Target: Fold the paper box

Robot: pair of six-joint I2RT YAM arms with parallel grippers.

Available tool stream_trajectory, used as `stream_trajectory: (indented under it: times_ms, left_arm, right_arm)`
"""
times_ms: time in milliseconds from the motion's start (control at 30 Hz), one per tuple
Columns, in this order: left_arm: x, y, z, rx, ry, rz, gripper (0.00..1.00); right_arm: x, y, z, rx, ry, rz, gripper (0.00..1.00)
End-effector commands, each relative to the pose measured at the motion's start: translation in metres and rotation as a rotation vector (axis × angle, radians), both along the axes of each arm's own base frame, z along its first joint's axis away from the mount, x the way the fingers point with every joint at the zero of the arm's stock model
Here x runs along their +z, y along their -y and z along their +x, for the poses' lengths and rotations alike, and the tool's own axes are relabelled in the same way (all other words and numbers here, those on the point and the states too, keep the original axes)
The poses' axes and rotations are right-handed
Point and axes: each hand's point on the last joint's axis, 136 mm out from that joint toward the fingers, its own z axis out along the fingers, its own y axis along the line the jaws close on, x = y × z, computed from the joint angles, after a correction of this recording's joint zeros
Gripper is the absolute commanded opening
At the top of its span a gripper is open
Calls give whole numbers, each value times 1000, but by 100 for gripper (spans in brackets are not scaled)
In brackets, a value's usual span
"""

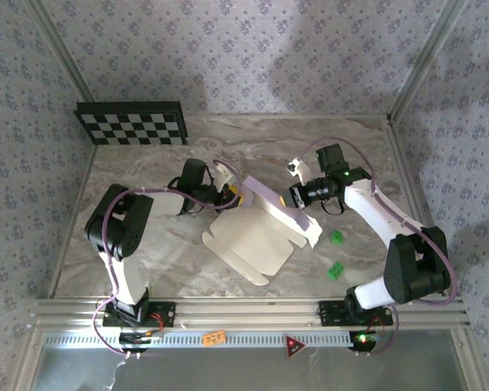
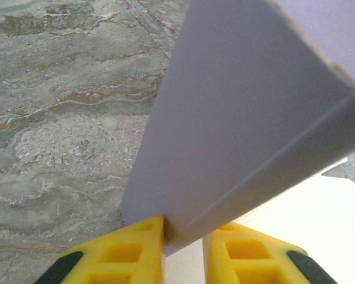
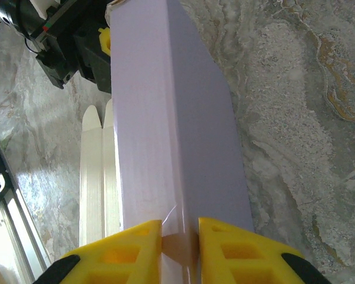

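The paper box (image 1: 257, 236) lies mid-table as a white die-cut sheet with one long pale-lavender wall folded up along its far edge. My left gripper (image 1: 231, 194) is at the wall's left end. In the left wrist view its yellow fingers (image 2: 133, 251) are shut on the folded wall's corner (image 2: 242, 118), gripper (image 2: 183, 248). My right gripper (image 1: 300, 213) is at the middle of the wall's length. In the right wrist view the gripper (image 3: 179, 248) pinches the doubled lavender wall (image 3: 165, 118), which runs away toward the left arm (image 3: 65, 41).
A black-and-white checkerboard panel (image 1: 132, 123) leans at the back left. Two small green blocks (image 1: 337, 237) (image 1: 336, 271) lie on the marble table (image 1: 147, 244) right of the sheet, near the right arm. An aluminium frame rail (image 1: 244, 311) borders the near edge.
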Motion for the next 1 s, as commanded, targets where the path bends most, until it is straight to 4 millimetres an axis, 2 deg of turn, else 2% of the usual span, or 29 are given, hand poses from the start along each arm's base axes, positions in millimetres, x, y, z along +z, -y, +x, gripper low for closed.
stream_trajectory:
  times_ms: [0,167,333,500,667,800,967]
  left_arm:
    - [6,14,0,-18,37,-13,17]
    - [4,12,13,100,64,38,7]
    - [5,9,11,194,116,112,3]
    - [11,-13,7,326,156,170,2]
    - [9,-36,-9,395,128,191,1]
    - [13,-52,-27,441,107,196,1]
    - [10,-64,-39,466,102,190,4]
  right_arm:
    - [-5,1,-4,13,-36,-9,22]
    - [-5,1,-5,9,-38,-5,22]
    - [-2,-6,-7,8,-37,8,24]
    - [-1,-23,-15,41,-25,1,24]
    - [2,-44,-22,60,-5,-3,23]
    - [3,-67,-39,136,0,-18,23]
    - [-10,-76,-50,169,-10,-54,22]
